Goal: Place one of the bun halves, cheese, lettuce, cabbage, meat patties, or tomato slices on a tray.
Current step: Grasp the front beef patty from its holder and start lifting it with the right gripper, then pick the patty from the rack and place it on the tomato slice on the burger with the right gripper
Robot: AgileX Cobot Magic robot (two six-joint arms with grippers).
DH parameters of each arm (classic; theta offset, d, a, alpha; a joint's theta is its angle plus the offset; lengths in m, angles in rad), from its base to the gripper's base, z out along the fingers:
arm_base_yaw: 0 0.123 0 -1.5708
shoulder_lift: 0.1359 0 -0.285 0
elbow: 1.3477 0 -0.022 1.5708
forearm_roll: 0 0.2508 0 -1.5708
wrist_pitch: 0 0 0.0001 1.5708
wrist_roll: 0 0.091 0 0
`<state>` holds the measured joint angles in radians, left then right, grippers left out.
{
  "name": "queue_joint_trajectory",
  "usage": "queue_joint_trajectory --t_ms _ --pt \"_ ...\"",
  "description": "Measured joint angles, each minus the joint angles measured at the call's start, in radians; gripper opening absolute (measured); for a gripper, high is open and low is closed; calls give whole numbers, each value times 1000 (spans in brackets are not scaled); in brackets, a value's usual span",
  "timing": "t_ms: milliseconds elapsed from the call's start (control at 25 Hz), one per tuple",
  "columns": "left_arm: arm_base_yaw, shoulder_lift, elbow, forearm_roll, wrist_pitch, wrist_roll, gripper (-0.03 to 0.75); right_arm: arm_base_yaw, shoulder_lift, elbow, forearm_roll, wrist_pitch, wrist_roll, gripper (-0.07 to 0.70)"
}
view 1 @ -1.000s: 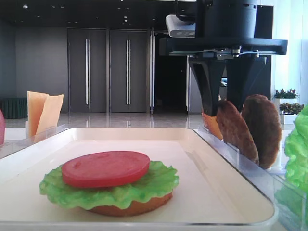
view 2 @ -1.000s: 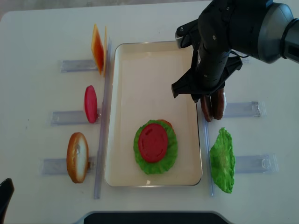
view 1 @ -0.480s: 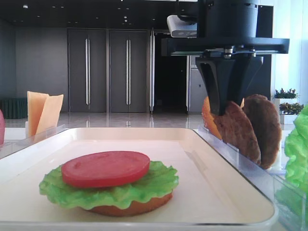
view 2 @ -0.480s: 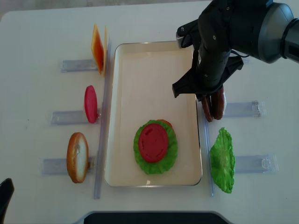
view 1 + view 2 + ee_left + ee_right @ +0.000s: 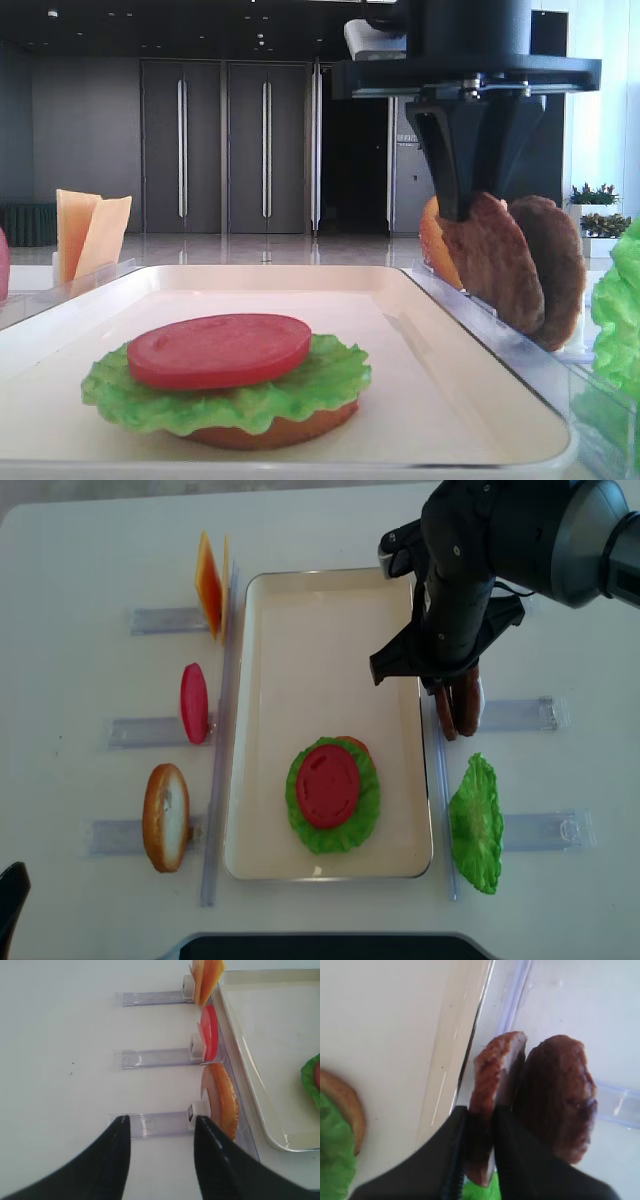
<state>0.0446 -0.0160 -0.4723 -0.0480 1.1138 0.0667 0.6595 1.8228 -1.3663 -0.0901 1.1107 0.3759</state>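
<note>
My right gripper (image 5: pixel 479 1110) is shut on the edge of a brown meat patty (image 5: pixel 492 1070) that stands upright in the clear rack just right of the tray. A second patty (image 5: pixel 557 1090) stands right beside it. From above, the arm hides the fingers, and both patties (image 5: pixel 456 710) show below it. The cream tray (image 5: pixel 300 610) holds a stack of a tomato slice (image 5: pixel 328 785) on lettuce (image 5: pixel 368 802) on a bun half (image 5: pixel 352 743). My left gripper (image 5: pixel 161 1122) hangs open over the table, beside another bun half (image 5: pixel 222 1102).
Left of the tray, clear racks hold cheese slices (image 5: pixel 210 580), a tomato slice (image 5: pixel 193 702) and a bun half (image 5: pixel 165 817). A lettuce leaf (image 5: pixel 475 825) stands in a rack on the right. A long clear rail (image 5: pixel 218 780) runs along the tray's left side.
The right gripper's fingers have closed from apart onto the patty nearer the tray, and that patty has shifted up slightly. The left gripper has not moved.
</note>
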Motion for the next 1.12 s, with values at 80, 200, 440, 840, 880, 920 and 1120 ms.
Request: queue_joint_trajectory --t_ms 80,200,440,840,880,920,1120 --pt "0 0 0 0 0 0 328 10 0 -32 6 33 0 146" --pt "0 0 0 0 0 0 328 28 0 -86 9 82 0 146" --pt "0 0 0 0 0 0 328 42 1 -206 15 108 -5 141" --pt "0 0 0 0 0 0 328 -12 -53 -219 1 112 -17 141" --pt "0 0 0 0 0 0 328 -21 -62 -219 5 112 -21 141" --pt "0 0 0 0 0 0 328 -33 -72 -219 10 112 -27 141" --pt "0 0 0 0 0 0 328 -64 -130 -198 34 112 -44 139"
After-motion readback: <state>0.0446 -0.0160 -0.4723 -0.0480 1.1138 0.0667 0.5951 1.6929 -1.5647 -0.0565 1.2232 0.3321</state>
